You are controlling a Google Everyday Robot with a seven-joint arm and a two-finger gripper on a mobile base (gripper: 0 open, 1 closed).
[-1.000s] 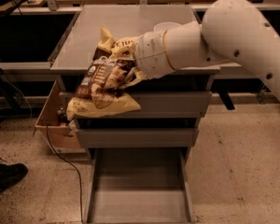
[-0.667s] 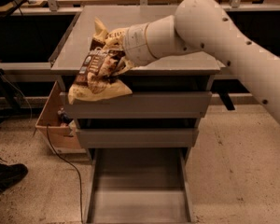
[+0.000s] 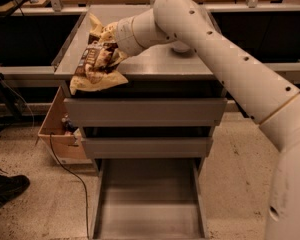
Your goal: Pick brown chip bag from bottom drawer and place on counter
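The bag (image 3: 96, 64) is up at counter (image 3: 155, 64) level, at the slab's front-left corner. It is tilted, with its top standing up and its lower edge hanging just past the front edge. Whether its underside touches the slab cannot be told.

At 2 o'clock from the bag's middle, the gripper (image 3: 112, 41) presses into the bunched foil. Its jaws look clenched on the bag, since a loose bag would hardly stand like this.

At 6 o'clock, well below, the bottom drawer (image 3: 147, 219) is pulled out and its floor is bare.

Progress, as I judge it: the pick from the drawer is done and the carry up is done. What is left is to set the bag fully on the slab, away from the edge, let go and draw the arm back.

Count:
- One bag.
- One gripper.
- One counter.
- Three drawers: the open one and two shut ones (image 3: 145, 111) above it.

At 8 o'clock from the cabinet a cardboard box (image 3: 55, 129) is on the floor. A cable (image 3: 70, 174) trails beside it, and one black shoe (image 3: 5, 184) lies farther left.
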